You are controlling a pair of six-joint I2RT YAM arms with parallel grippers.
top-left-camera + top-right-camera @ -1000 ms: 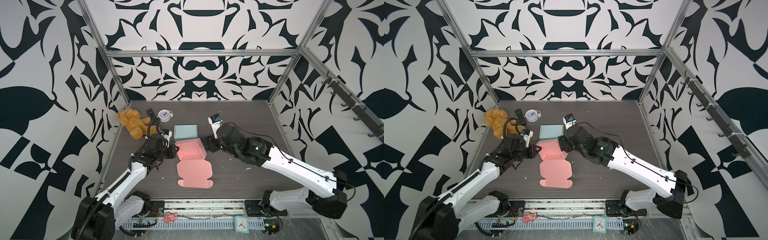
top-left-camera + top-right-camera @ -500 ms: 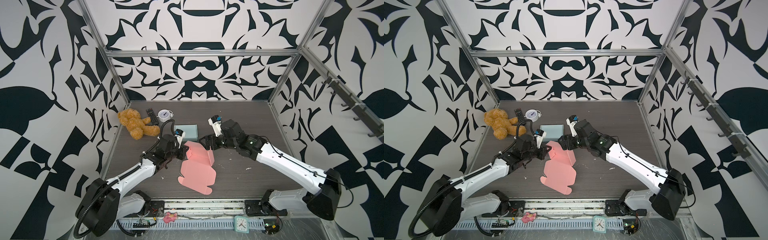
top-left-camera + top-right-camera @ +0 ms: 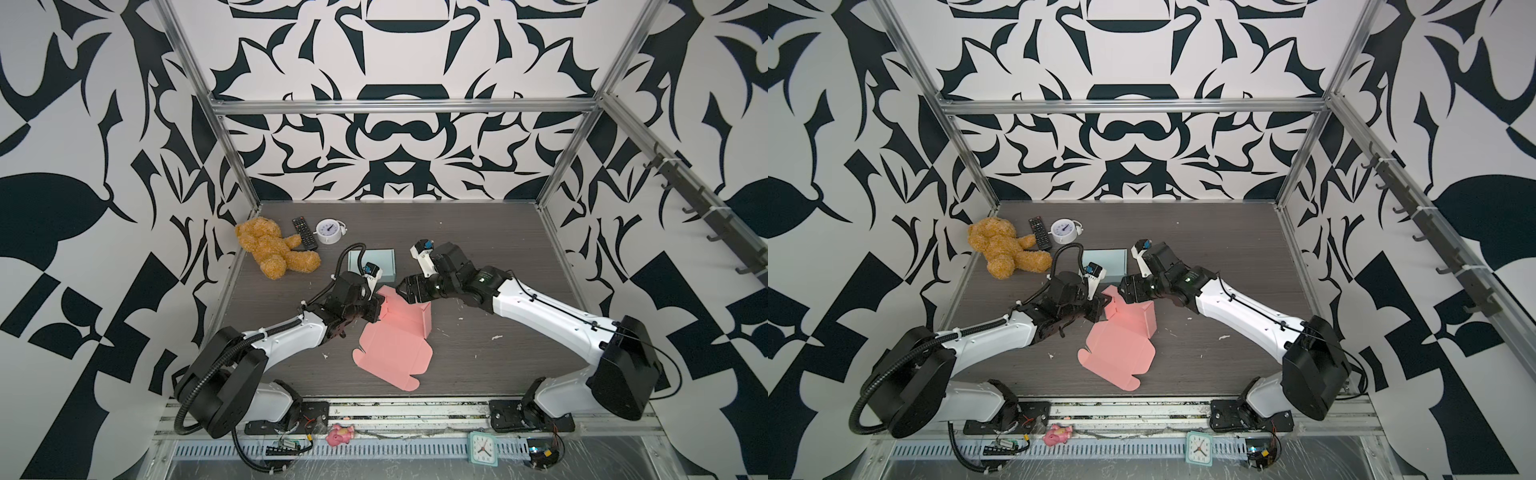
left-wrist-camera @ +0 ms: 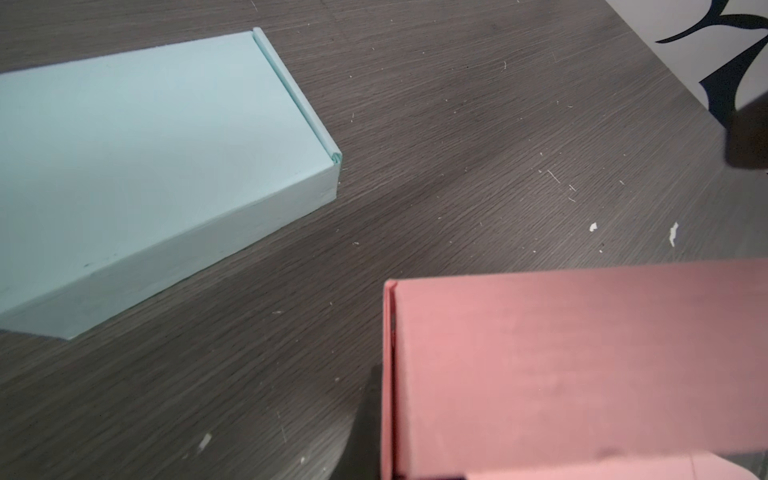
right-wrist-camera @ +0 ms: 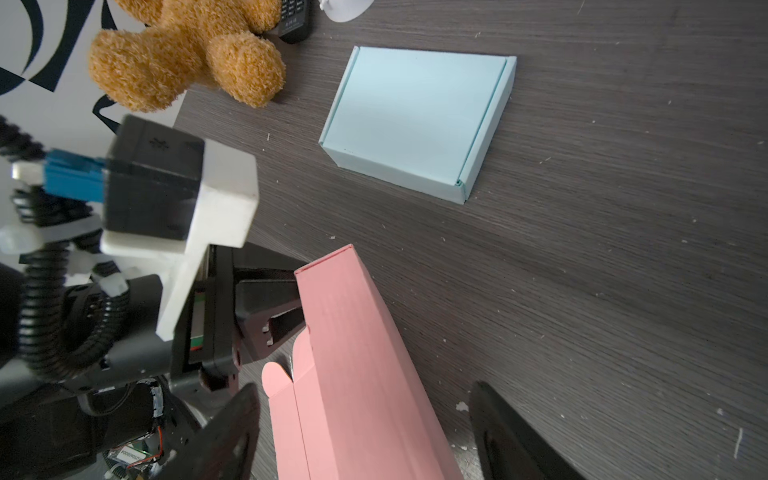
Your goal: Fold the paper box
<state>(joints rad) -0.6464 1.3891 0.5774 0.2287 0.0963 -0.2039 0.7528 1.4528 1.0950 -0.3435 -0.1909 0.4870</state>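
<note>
Paper box [image 3: 390,353] is swinging askew, walls up.
Left end effector [image 3: 376,311] is pinching one; right end effector [image 3: 401,291], spread, is still coming down above the box.

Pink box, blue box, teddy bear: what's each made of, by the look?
By the look: the pink box is thin card or stiff paper, matte, with faint ribbing on its wall, sharp creases and a cut rounded tab. The blue box is probably the same card, matte, with folded edges tucked in at the corner. The teddy bear is plush fabric with a fuzzy golden-brown pile; its filling is not visible.
</note>
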